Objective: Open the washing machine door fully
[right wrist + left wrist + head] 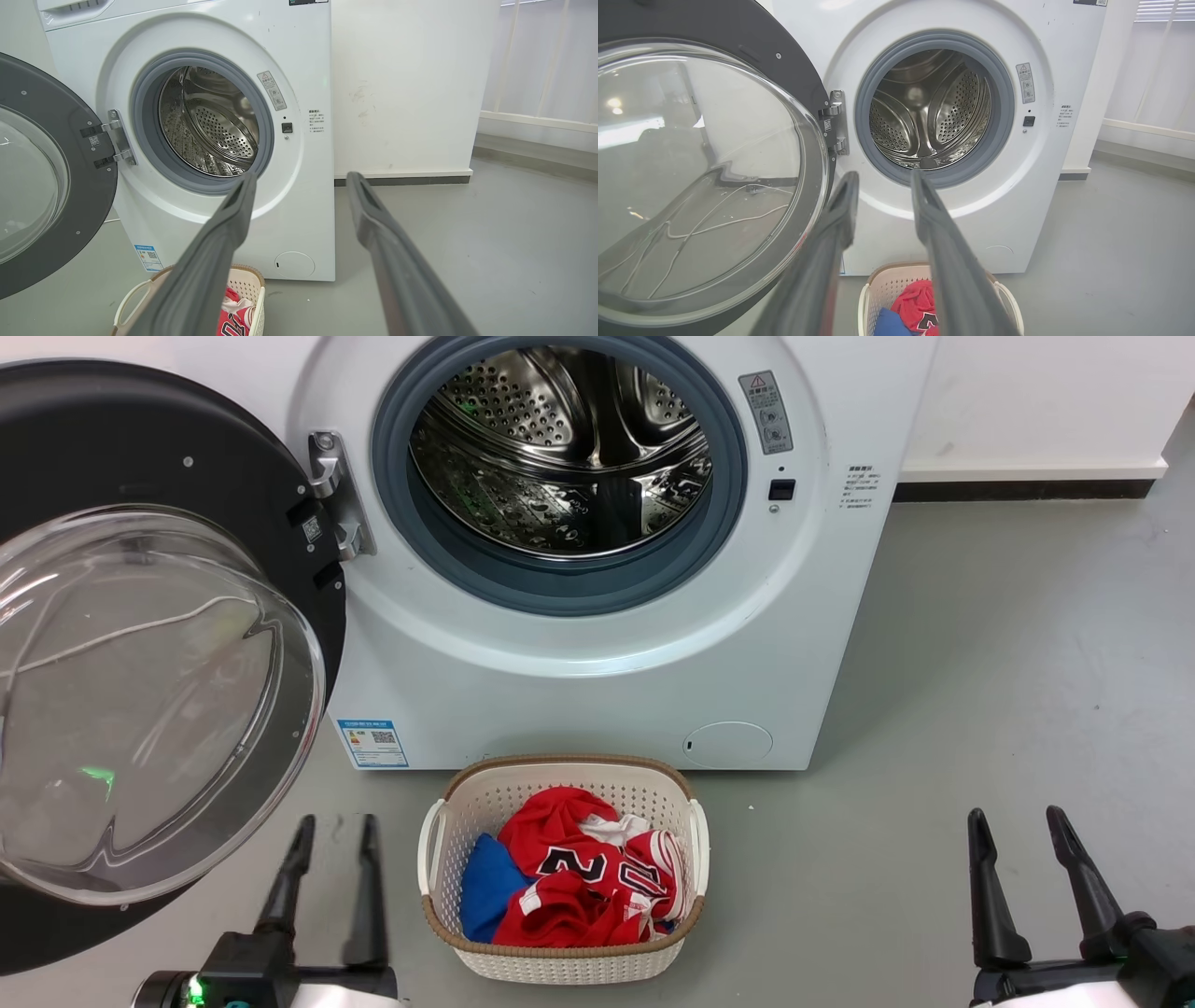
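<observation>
Washing machine door (187, 457) swung wide on its hinge at machine's left edge; task appears essentially done, full travel hard to judge. Left gripper (334, 831), right gripper (1018, 826): jaws spread, empty.

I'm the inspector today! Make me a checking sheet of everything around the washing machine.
Surface: smooth grey floor.
Job's things: washing machine door swung wide to the robot's left on its metal hinge; steel drum uncovered and looks empty.
Clutter: white basket in front of the washing machine, holding red and blue clothes.
Grippers: left gripper and right gripper both open, holding nothing.
Cables: a thin white line, perhaps a cord, shows through the door glass.
Surroundings: white wall behind the machine.
</observation>
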You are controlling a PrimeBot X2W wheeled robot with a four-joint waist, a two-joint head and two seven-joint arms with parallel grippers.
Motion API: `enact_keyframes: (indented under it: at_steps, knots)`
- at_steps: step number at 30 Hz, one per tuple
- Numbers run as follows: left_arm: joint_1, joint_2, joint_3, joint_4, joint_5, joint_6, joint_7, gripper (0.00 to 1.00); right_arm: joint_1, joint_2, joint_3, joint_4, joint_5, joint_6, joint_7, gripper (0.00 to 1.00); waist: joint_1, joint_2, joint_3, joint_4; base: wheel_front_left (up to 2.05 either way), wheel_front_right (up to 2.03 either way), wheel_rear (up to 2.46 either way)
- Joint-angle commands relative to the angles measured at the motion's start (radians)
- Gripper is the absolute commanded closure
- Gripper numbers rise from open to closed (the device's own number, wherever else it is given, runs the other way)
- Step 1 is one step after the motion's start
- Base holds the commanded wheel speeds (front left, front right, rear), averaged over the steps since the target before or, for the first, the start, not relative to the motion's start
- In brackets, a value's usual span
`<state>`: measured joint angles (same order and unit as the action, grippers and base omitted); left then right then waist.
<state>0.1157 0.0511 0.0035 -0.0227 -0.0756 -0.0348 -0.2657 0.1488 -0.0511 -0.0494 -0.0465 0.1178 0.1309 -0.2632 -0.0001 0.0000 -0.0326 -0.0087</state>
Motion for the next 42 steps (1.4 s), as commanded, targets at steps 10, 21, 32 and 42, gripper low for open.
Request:
enact_keyframes:
  at_steps: [10,21,32,42]
  knots:
    - [0.011,-0.001,-0.019,-0.006,-0.006,0.026,0.002,0.00,0.010,0.002,0.000,-0.004,0.003,0.000,-0.002,0.00,0.0001,0.0000,0.000,0.003,0.00,0.00,0.00]
    - [0.013,0.000,-0.029,0.040,-0.008,0.029,0.000,1.00,0.008,0.000,0.004,0.040,0.006,0.000,0.001,1.00,0.0001,0.0000,-0.001,0.002,0.00,0.00,0.00]
    - [-0.021,0.009,-0.021,0.071,-0.248,0.011,0.046,1.00,-0.031,-0.013,0.011,0.073,0.244,0.000,0.043,1.00,0.0001,0.0000,0.002,0.003,0.00,0.00,0.00]
    - [-0.049,0.016,-0.014,0.099,-0.419,-0.003,0.080,1.00,-0.061,-0.021,0.014,0.101,0.413,0.000,0.075,1.00,0.0001,0.0000,0.004,0.003,0.00,0.00,0.00]
